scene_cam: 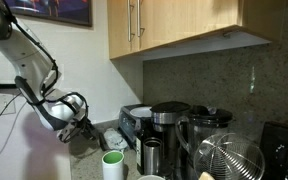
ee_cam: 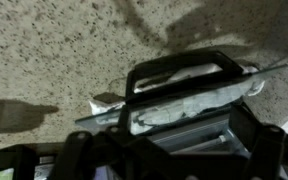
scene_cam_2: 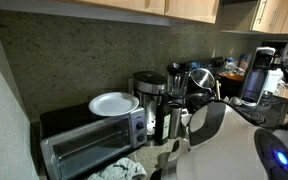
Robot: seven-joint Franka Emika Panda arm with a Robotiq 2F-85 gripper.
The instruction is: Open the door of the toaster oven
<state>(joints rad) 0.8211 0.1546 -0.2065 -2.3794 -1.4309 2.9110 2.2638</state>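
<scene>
The toaster oven [scene_cam_2: 89, 135] is a small box with a silvery front and a dark top and stands at the left end of the counter. It also shows in an exterior view [scene_cam: 134, 122]. In the wrist view its door [ee_cam: 189, 105] is swung away from the box. The door's black handle [ee_cam: 179, 65] is at its far edge, and a crumpled cloth shows behind the glass. My gripper [ee_cam: 184, 155] sits close in front of the oven opening with its fingers apart and nothing between them. It also shows in an exterior view [scene_cam: 85, 124].
A white plate [scene_cam_2: 114, 103] lies on the oven top. A crumpled cloth [scene_cam_2: 119, 170] lies on the counter under the door. A black-and-steel coffee maker [scene_cam: 169, 130], a blender [scene_cam: 206, 125] and a white-and-green cup [scene_cam: 113, 165] stand beside the oven. Cabinets hang overhead.
</scene>
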